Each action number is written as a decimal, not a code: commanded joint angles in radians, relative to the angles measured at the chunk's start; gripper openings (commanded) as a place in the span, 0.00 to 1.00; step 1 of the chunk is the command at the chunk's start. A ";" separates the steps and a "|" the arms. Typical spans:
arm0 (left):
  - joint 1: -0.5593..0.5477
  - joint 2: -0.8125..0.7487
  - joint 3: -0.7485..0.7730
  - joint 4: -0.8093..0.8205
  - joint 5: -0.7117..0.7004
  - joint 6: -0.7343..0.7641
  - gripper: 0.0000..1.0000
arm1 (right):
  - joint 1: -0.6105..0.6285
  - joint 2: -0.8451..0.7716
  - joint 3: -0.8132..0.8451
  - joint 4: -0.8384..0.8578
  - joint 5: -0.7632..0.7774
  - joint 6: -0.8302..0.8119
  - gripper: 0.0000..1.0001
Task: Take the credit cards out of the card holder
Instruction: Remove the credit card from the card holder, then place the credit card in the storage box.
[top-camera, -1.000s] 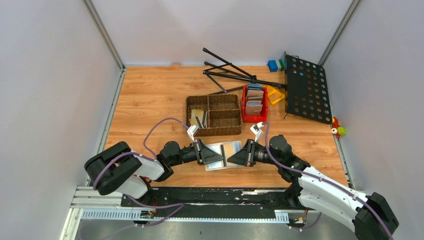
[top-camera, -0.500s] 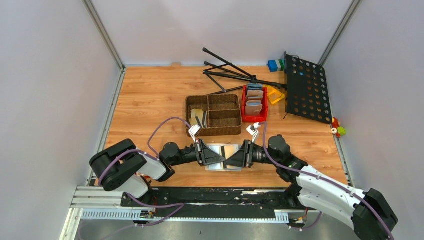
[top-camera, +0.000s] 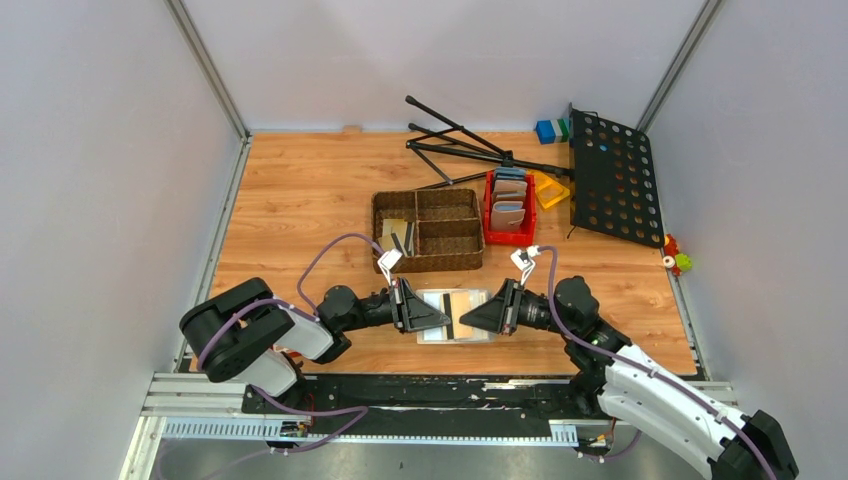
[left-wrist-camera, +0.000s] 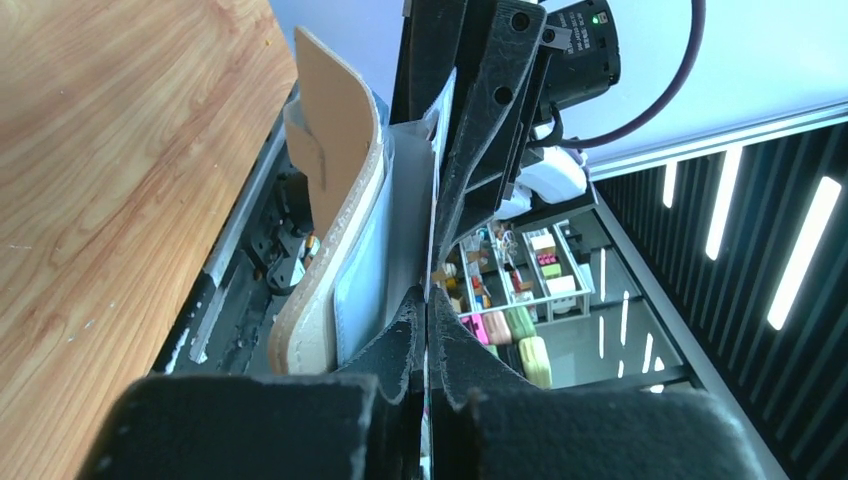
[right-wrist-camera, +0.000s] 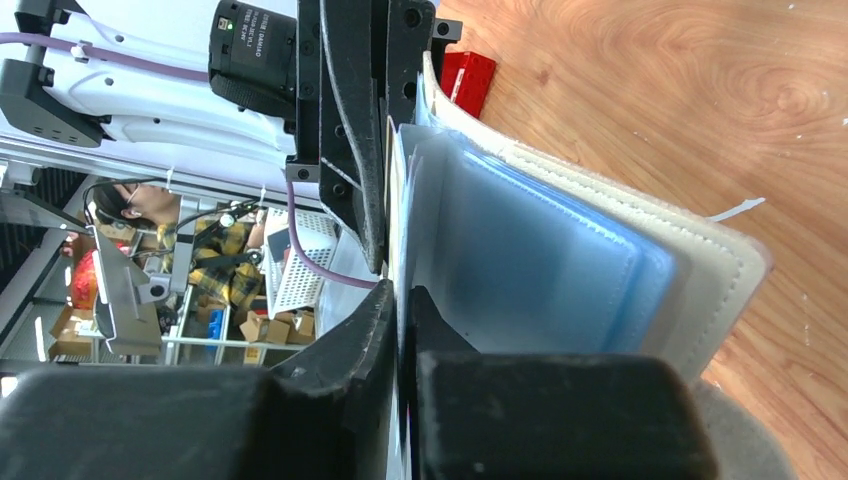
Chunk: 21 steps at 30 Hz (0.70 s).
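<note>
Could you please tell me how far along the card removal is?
Done: a few cards lie in the basket. In hand: the left tool and right tool both pinch the open wallet at its pockets. Remaining: any cards inside, which I cannot see.

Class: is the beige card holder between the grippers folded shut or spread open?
Spread open: the card holder shows its pale inside upward, left gripper and right gripper each pinching a side.

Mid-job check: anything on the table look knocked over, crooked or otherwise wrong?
Yes: the black music stand lies toppled at the far right, legs splayed flat behind the red bin. The card holder looks fine, spread open between the left gripper and right gripper.
</note>
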<state>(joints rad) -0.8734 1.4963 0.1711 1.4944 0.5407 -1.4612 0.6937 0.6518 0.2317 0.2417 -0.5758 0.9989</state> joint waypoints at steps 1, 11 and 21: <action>0.024 -0.024 -0.003 0.108 0.024 -0.008 0.00 | -0.026 -0.032 0.001 -0.042 0.014 0.003 0.05; 0.154 -0.171 -0.028 -0.099 0.111 0.049 0.00 | -0.089 -0.068 -0.033 -0.082 0.006 0.011 0.00; 0.299 -0.472 0.478 -1.626 -0.148 0.801 0.00 | -0.102 -0.039 0.020 -0.299 0.119 -0.095 0.00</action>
<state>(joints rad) -0.5865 1.0824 0.4255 0.5495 0.5999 -1.0531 0.5941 0.5976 0.2058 0.0261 -0.5117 0.9710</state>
